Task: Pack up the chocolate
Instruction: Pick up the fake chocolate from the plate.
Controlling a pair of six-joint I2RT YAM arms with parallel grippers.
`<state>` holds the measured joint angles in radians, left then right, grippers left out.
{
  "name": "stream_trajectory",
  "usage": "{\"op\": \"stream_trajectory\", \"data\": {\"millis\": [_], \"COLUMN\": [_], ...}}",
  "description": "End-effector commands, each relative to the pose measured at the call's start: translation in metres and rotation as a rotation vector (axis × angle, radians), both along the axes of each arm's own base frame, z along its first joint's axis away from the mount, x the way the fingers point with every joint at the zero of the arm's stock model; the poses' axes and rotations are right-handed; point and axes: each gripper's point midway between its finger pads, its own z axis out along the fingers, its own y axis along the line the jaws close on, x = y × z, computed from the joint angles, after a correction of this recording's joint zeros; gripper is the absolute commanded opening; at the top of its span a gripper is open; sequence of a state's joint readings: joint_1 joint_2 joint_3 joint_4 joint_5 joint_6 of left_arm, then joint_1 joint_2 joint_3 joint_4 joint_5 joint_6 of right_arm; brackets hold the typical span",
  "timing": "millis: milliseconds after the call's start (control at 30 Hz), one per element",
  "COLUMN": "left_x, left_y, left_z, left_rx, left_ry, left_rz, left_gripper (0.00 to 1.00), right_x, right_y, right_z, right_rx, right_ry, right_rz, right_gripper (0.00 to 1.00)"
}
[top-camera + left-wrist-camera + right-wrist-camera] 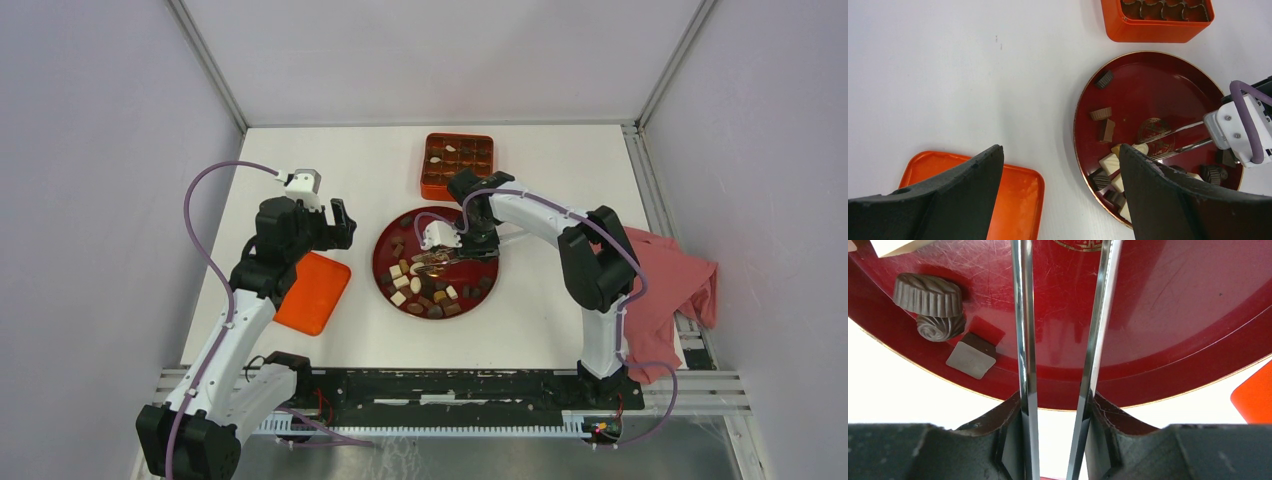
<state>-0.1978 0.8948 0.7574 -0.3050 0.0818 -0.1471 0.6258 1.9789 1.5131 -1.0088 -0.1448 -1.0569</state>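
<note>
Over red plate [1158, 90] | right tool [1058, 412] clamped on tweezers [1023, 340], prongs apart | left tool [1060, 155] spread wide, empty

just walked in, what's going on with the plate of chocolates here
The right gripper is shut on a pair of metal tweezers, reaching in over the chocolates on the red plate. Whether the tips have caught a piece cannot be told. The left gripper hangs open and holds nothing, between the plate and the flat orange lid. Most pieces lie on the plate. The orange box beyond it shows at least one cream piece.
</note>
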Motion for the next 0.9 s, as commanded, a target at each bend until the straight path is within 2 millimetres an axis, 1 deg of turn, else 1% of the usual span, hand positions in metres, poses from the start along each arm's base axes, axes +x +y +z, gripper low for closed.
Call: {"op": "stream_trajectory", "data": {"millis": [0, 100, 300, 500, 633, 867], "left_x": [0.002, 0.002, 0.002, 0.002, 0.002, 0.002], "left_y": [0.001, 0.0, 0.0, 0.0, -0.001, 0.0], "left_z": [0.007, 0.007, 0.007, 0.007, 0.007, 0.007], "left_rx": [0.034, 0.035, 0.034, 0.034, 0.033, 0.033], "left_ry": [-0.043, -0.042, -0.041, -0.043, -0.042, -0.045], "left_rz": [-0.033, -0.033, -0.033, -0.033, -0.038, -0.037], "left_gripper": [0.9, 0.9, 0.9, 0.9, 0.9, 0.9], "right_x": [0.007, 0.007, 0.005, 0.012, 0.017, 0.023], "right_y": [0.002, 0.001, 0.0, -0.012, -0.022, -0.027], "right_z": [0.013, 0.017, 0.019, 0.027, 0.029, 0.033], "right_rx": [-0.009, -0.004, 0.009, 0.038, 0.07, 0.142], "right_ry": [-0.036, -0.044, -0.052, -0.074, -0.068, -0.043], "right_rz": [0.016, 0.009, 0.0, -0.065, -0.121, -0.192], "right_gripper": [0.3, 0.2, 0.06, 0.0, 0.0, 0.0]}}
